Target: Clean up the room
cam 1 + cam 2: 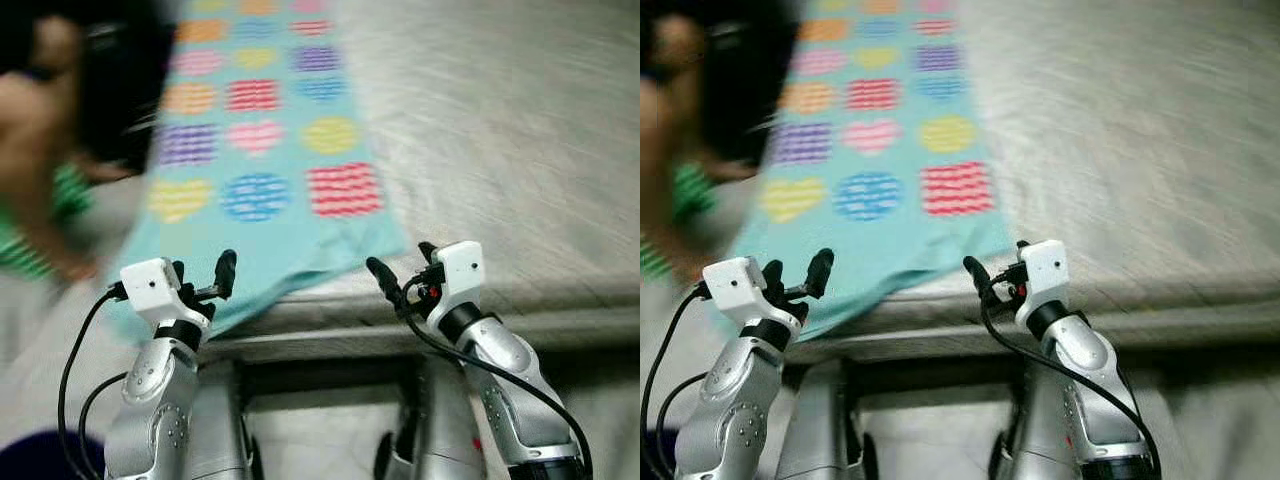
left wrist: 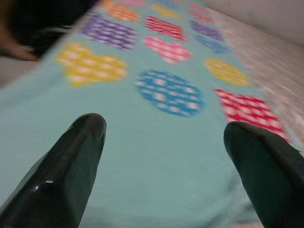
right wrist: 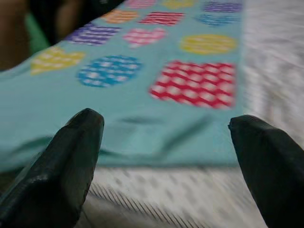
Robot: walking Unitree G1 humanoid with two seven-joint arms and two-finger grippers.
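A teal blanket (image 1: 262, 228) printed with coloured hearts, circles and squares lies along the left side of a bed (image 1: 500, 130), and its near corner hangs over the front edge. My left gripper (image 1: 203, 268) hovers open just before that near edge, its fingers (image 2: 76, 161) spread over the teal cloth (image 2: 156, 156). Over the blanket's near right corner, my right gripper (image 1: 400, 258) is also open, with the cloth (image 3: 142, 128) and a red square between its fingers. Neither gripper holds anything. The views are blurred.
A person (image 1: 50, 130) with bare legs is at the left, close beside the blanket. The bed's grey cover stretches away to the right. A dark blue object (image 1: 40, 460) sits on the floor at the lower left.
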